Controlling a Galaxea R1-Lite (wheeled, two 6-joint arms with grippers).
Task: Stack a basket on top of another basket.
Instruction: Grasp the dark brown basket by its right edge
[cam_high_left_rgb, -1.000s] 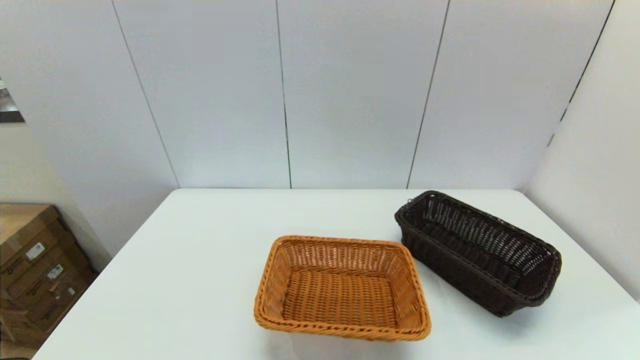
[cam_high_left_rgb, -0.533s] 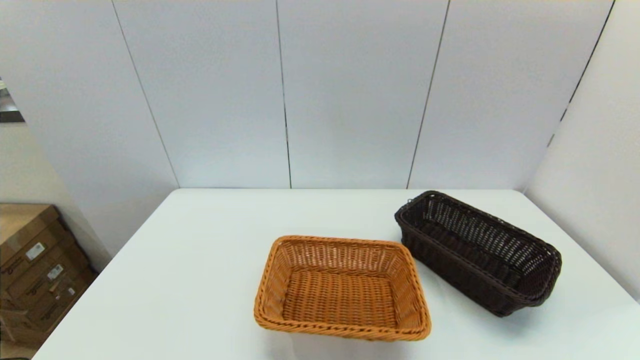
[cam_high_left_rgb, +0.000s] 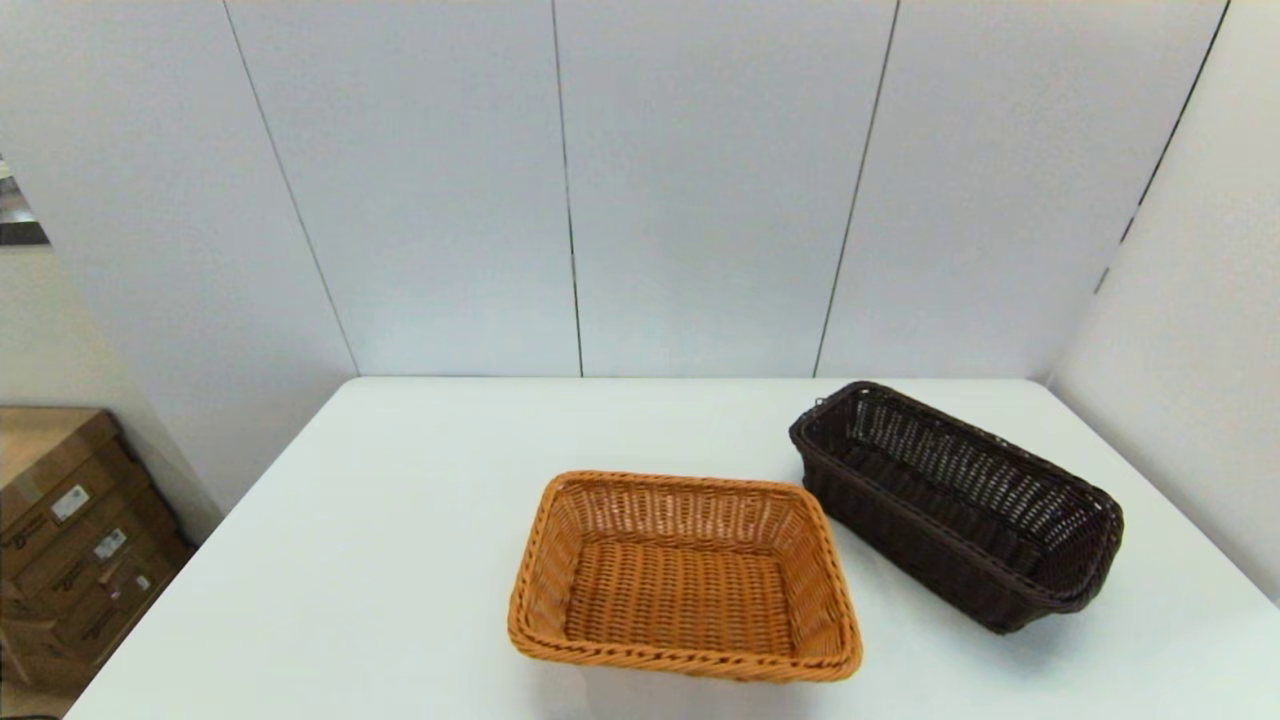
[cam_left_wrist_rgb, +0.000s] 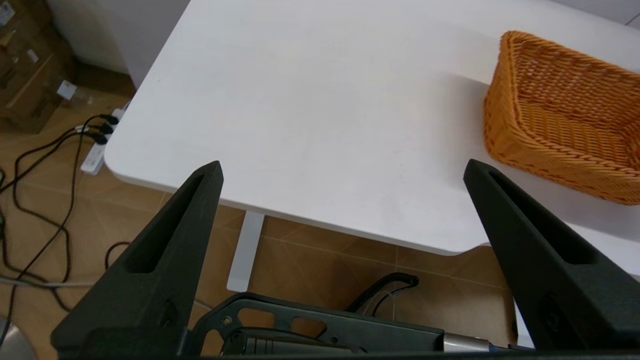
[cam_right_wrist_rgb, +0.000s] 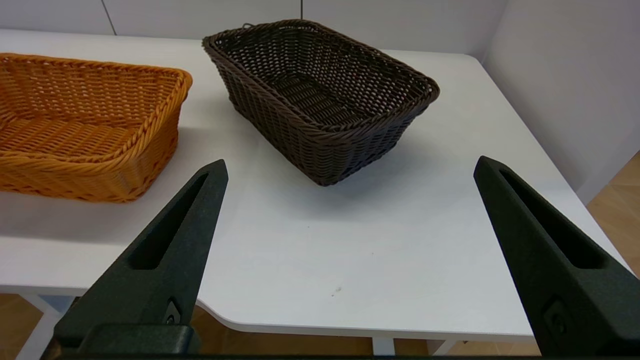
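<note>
- Two rectangular woven wicker baskets sit on the white table (cam_high_left_rgb: 400, 560), neither stacked on the other.
- One is the orange-tan rectangular wicker basket with a braided rim (cam_high_left_rgb: 685, 578), upright and empty near the table's front edge, about midway along it.
- Its partner, the dark brown, almost black, rectangular wicker basket with open-weave sides (cam_high_left_rgb: 955, 500), stands to the right of the orange-tan basket and a little farther back, turned at an angle so one corner points toward the orange-tan basket's far right corner.
- A narrow strip of bare tabletop separates the two rims; they are near each other but not touching.
- Seen from the right wrist, the right gripper (cam_right_wrist_rgb: 350, 167) hangs off the table's front edge, short of the dark brown basket (cam_right_wrist_rgb: 320, 95), its two black fingers (cam_right_wrist_rgb: 165, 255) spread wide apart and gripping nothing.
- That same view shows the orange-tan basket (cam_right_wrist_rgb: 85, 125) beside the dark brown basket, with white table between them.
- Seen from the left wrist, the left gripper (cam_left_wrist_rgb: 342, 167) hangs beyond the table's front left corner, well apart from the orange-tan basket (cam_left_wrist_rgb: 565, 115), its fingers (cam_left_wrist_rgb: 160, 255) likewise released and empty.
- Below the left gripper lie a brown tiled floor (cam_left_wrist_rgb: 310, 250), black cables (cam_left_wrist_rgb: 45, 165) and a white power strip (cam_left_wrist_rgb: 97, 152).
- Cardboard boxes (cam_high_left_rgb: 70, 530) stand on the floor left of the table, and pale grey wall panels (cam_high_left_rgb: 560, 190) rise behind it.
- Neither arm appears in the head view.
</note>
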